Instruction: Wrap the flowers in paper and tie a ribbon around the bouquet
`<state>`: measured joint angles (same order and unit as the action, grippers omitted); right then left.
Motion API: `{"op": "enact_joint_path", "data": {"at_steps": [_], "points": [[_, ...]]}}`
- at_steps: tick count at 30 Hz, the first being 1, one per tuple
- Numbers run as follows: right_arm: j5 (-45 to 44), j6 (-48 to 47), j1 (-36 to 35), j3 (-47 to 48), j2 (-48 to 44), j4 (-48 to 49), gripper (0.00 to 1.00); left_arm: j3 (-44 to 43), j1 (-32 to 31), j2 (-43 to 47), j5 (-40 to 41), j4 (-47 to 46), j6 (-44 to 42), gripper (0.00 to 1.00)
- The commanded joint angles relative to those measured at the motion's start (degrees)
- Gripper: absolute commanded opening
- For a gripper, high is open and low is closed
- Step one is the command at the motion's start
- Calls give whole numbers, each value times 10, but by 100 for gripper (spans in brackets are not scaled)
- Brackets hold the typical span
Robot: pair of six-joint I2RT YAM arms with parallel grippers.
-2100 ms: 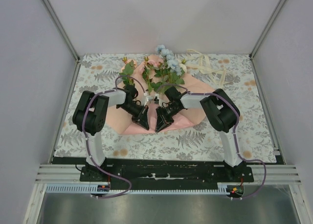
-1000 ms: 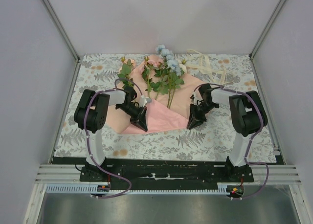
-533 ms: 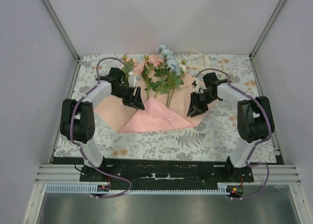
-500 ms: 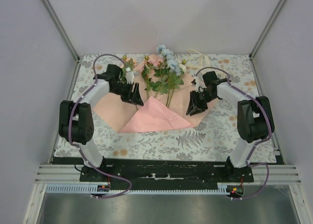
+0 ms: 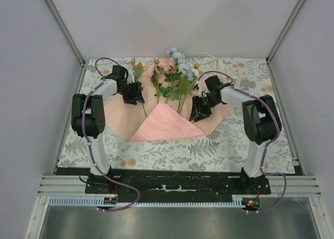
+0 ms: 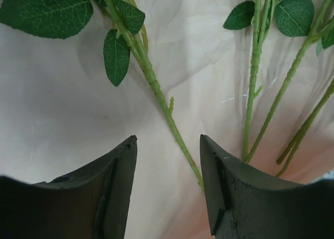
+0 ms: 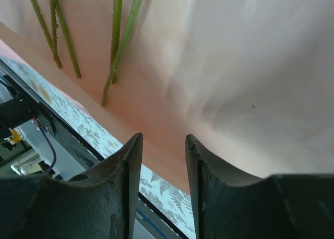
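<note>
top view: the paper (image 5: pixel 167 125) is lying spread on the tablecloth (image 5: pixel 224 145) in the middle of the table. its near flap is lying folded up into a point at the centre. the flowers (image 5: pixel 176 80) are lying on the paper with blooms pointing toward the far wall and stems running down toward the point of the flap. the ribbon (image 5: pixel 222 67) is lying in loose loops on the tablecloth at the far right, near the blue blooms.

the left claw (image 5: pixel 134 95) is hovering over the left part of the paper, just beside the leftmost leafy stem. the right claw (image 5: pixel 197 112) is hovering over the right part of the paper, just right of the stem ends. the two claws are standing well apart, with the flowers between them.

left wrist view: the fingers (image 6: pixel 117 187) are standing wide apart and gripping nothing. one stem (image 6: pixel 156 90) is lying on the paper and running diagonally toward the gap, ending near the right-hand finger. whether it is touching that finger cannot be told. other stems are lying further right.

right wrist view: the fingers (image 7: pixel 209 197) are standing apart with a narrower gap and holding nothing, bare paper showing between them. the stem ends are lying at upper left, and the paper's edge is meeting the tablecloth at lower left.
</note>
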<state>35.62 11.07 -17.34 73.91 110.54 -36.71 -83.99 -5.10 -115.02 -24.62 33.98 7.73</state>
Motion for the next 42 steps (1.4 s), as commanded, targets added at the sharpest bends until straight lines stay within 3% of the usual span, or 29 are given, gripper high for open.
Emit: {"op": "enact_joint_path", "data": {"at_steps": [1, 12, 15, 20, 25, 27, 30, 33, 35, 38, 42], "points": [[10, 11, -17, 36, 26, 30, 44, -24, -21, -25, 22, -54, 39, 57], [-30, -8, -21, 42, 67, 30, 42, -88, -111, -93, 7, -75, 55, 36], [-34, -8, -21, 45, 74, 30, 39, -108, -127, -96, 12, -75, 42, 36], [-42, -5, -22, 48, 80, 31, 35, -130, -106, -49, 35, -48, 1, 60], [-50, -8, -21, 41, 77, 33, 34, -115, -33, 65, -74, -42, -26, 77], [-49, -9, -21, 41, 74, 36, 33, -107, -21, 118, -126, -14, -76, 77], [-47, -11, -20, 40, 64, 40, 32, -46, -21, 195, -248, 24, -142, 74], [-49, -11, -14, 46, 49, 45, 32, 59, -63, 254, -334, 24, -138, 61], [-50, -11, -7, 52, 40, 45, 33, 131, -133, 279, -331, -17, -107, 56], [-49, -19, 6, 60, 26, 32, 34, 219, -198, 270, -322, -150, -16, 54], [-23, -37, 45, 55, -29, 3, 47, 194, -220, 173, -302, -189, 18, 54]]}}
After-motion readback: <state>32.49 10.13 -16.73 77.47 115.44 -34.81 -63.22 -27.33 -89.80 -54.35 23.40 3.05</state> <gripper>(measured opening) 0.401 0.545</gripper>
